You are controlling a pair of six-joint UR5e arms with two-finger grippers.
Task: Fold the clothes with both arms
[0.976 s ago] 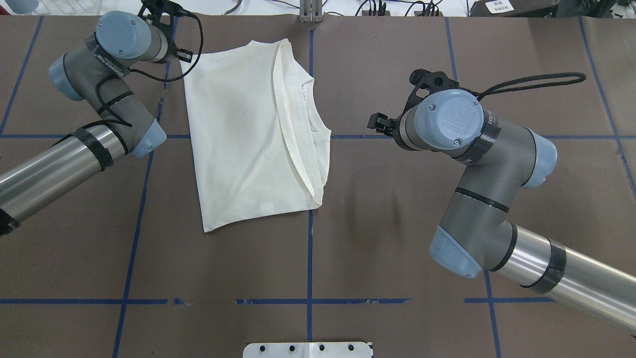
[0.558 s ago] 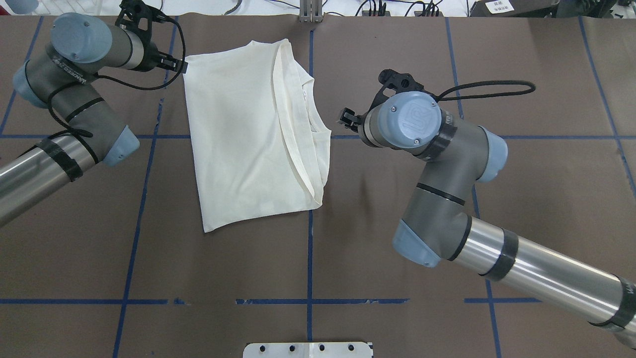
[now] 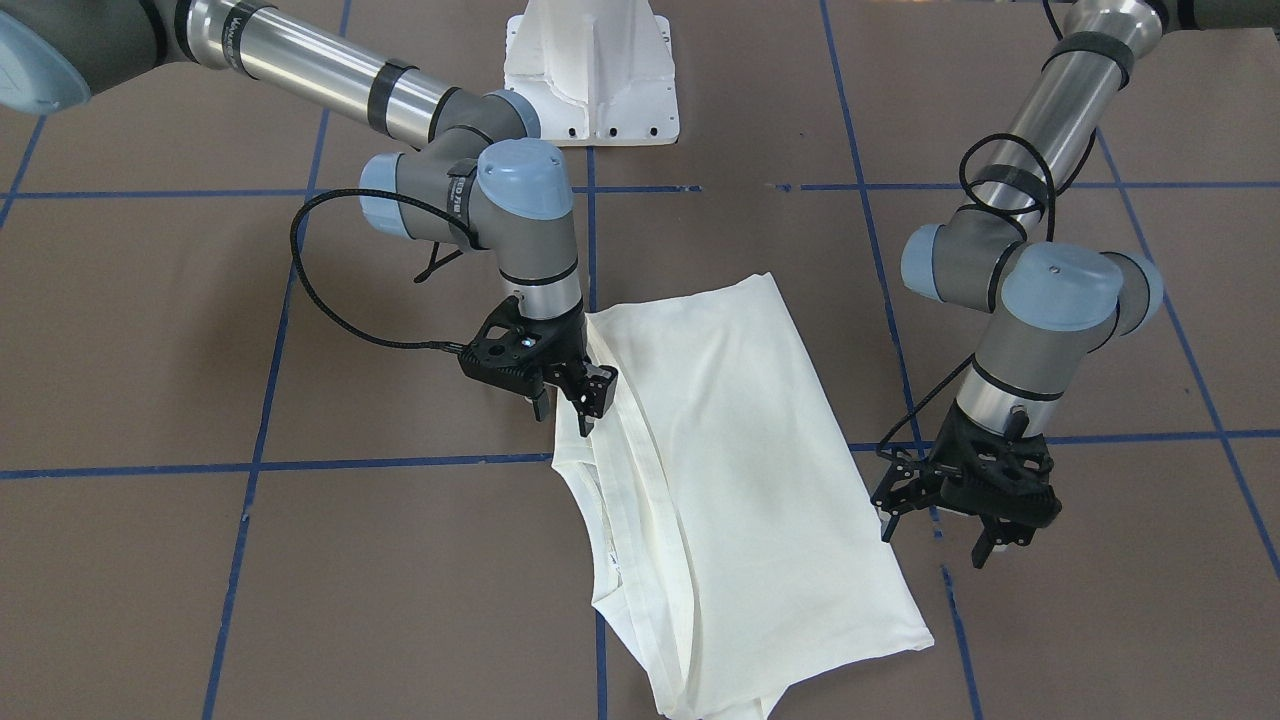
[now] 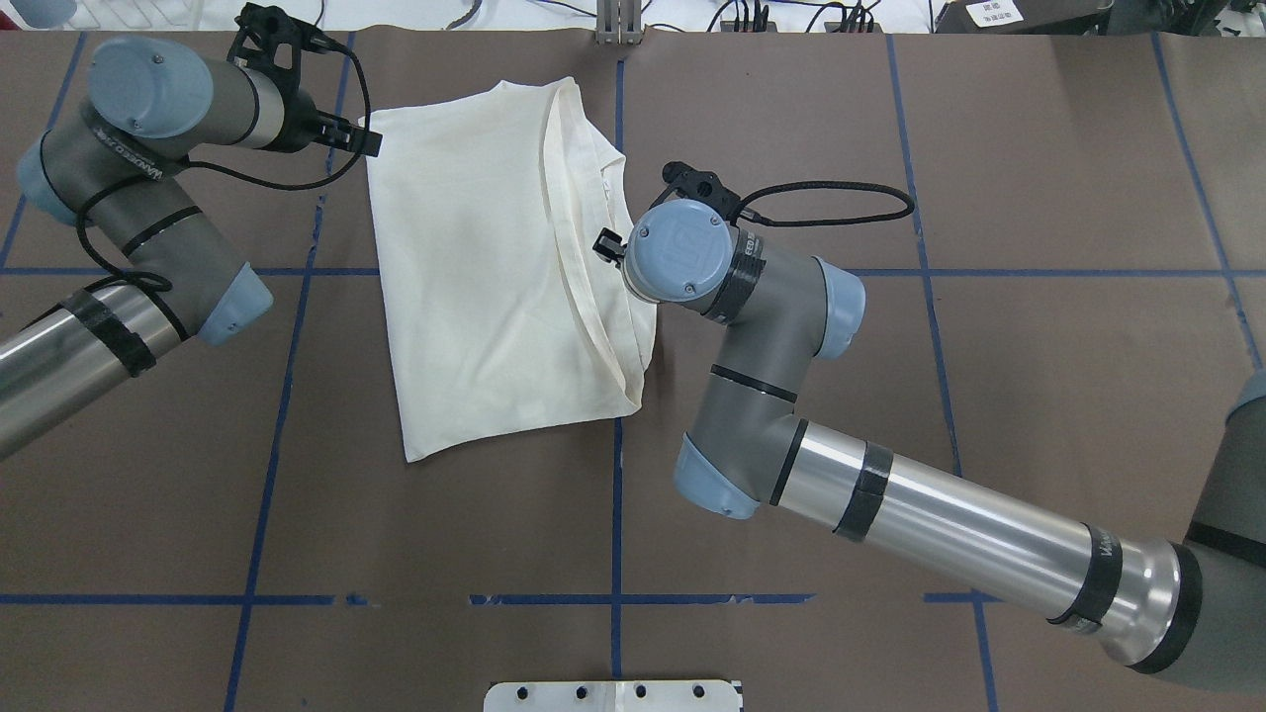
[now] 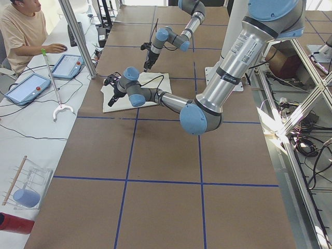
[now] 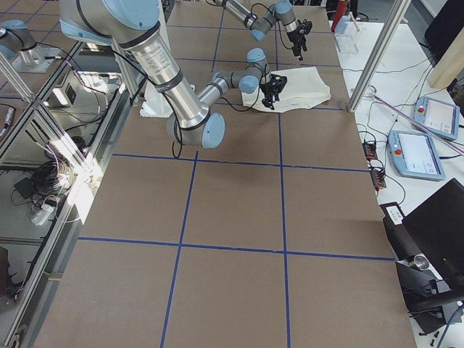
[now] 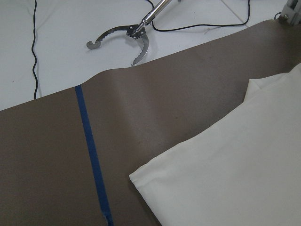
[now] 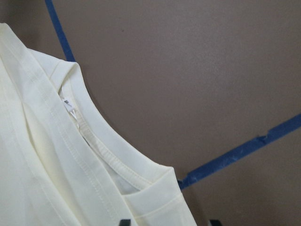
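Our T-shirt lies folded near the tabletop's edge opposite the robot. The right tool gapes over its collar and the left tool stands wide beside a corner. Pinching too few layers could drag the fold apart.

1. The left gripper, on the near arm, hangs tips-down at the edge of the shirt.
2. Beyond it, the small right gripper points down at the shirt's far edge.
3. The left gripper's jaws stand wide open, the right gripper's partly open.
4. Past the left gripper, away from the robot, a person sits at a white bench with two tablets.
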